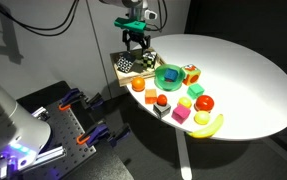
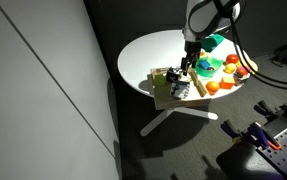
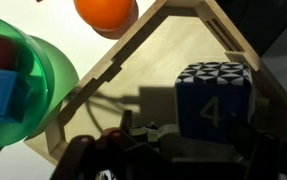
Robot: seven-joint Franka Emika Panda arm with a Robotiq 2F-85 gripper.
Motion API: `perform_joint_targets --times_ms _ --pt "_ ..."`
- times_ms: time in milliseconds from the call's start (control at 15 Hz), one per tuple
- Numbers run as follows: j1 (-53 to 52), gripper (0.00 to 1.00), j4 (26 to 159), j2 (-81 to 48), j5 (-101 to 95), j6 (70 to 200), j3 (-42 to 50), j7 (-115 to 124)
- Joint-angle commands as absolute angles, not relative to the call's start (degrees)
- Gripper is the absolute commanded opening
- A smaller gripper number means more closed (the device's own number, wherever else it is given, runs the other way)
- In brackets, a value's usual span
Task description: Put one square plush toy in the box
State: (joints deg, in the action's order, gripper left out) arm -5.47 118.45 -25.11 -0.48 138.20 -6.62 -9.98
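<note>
Gripper (image 1: 135,45) hangs straight down over box (image 1: 143,60), arm near vertical. Jaw gap: wide open, fingers a dark blur at near edge of wrist view. Square plush toy (image 3: 215,98) on box floor, right of jaws, slightly farther, not between them. Cube, no long axis. Farther left: green bowl (image 3: 23,90), orange ball (image 3: 106,12).

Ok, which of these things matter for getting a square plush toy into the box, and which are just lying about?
Belongs to the job: box; square plush toy, lying in it; gripper, above it.

Just lying about: green bowl, orange, banana, orange-red cube, remaining toy fruits and cubes.
</note>
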Motion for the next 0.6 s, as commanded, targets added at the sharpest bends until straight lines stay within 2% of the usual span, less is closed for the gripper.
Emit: perform_joint_targets --times_ms 0,533 --pt "-2.9 1.0 120.6 -21.2 4.2 138.2 -8.2 -11.1" --pt "-1.5 1.0 125.3 -13.6 10.5 139.4 -7.3 -9.6"
